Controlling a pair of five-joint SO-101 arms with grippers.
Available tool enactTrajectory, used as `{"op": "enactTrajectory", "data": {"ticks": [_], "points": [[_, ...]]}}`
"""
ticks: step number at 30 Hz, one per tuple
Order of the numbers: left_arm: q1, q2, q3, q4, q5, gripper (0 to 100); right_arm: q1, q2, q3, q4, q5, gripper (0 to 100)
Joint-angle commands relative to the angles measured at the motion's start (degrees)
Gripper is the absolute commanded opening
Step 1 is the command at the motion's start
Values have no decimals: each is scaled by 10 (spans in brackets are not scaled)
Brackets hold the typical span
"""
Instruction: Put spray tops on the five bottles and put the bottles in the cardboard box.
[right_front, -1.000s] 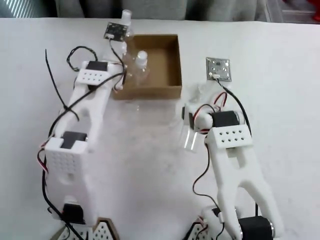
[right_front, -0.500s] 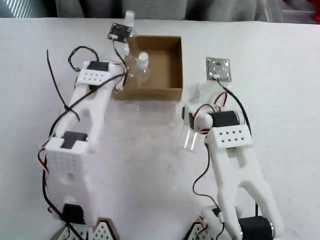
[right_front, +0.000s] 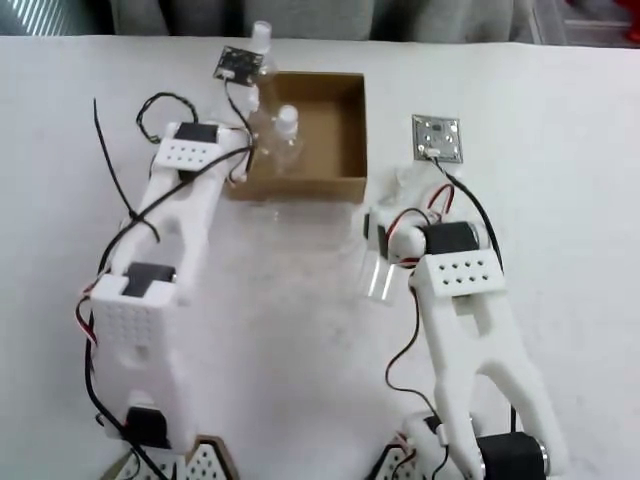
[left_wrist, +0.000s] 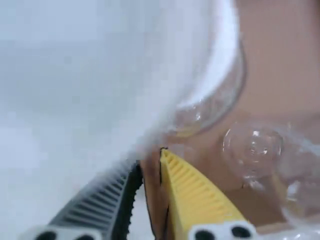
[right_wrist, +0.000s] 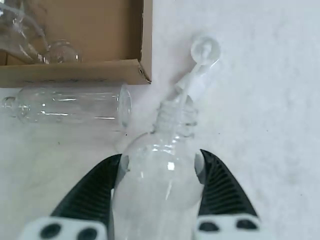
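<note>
The right gripper (right_wrist: 160, 158) clasps a clear plastic spray-topped bottle (right_wrist: 155, 192), its nozzle pointing away from the gripper; the left gripper (left_wrist: 149, 162) pinches the wall of the brown cardboard box (left_wrist: 282, 65).

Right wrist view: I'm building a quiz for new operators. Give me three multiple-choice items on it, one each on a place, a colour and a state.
1. Where does the topless bottle lie, relative to the box?
A. inside it
B. on the table beside it
C. on top of it

2. What colour are the right gripper's jaws?
A. yellow
B. black
C. red

3. What is on the gripped bottle's neck?
A. a spray top
B. nothing
C. a cork

Answers:
1 B, it lies along the outside of the box wall.
2 B, both jaws are black.
3 A, the top sits on its neck.
</note>
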Motion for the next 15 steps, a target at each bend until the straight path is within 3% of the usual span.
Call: {"op": "enactTrajectory", "data": {"ticks": [1,9,15], "points": [[20,-16,-18,19,12,155,8,-26,-3,-10,8,17],[18,-43,-15,22,8,128,8,-24,-3,-10,8,17],[21,-103,-17,69,8,128,8,-24,-3,-10,8,17]]}}
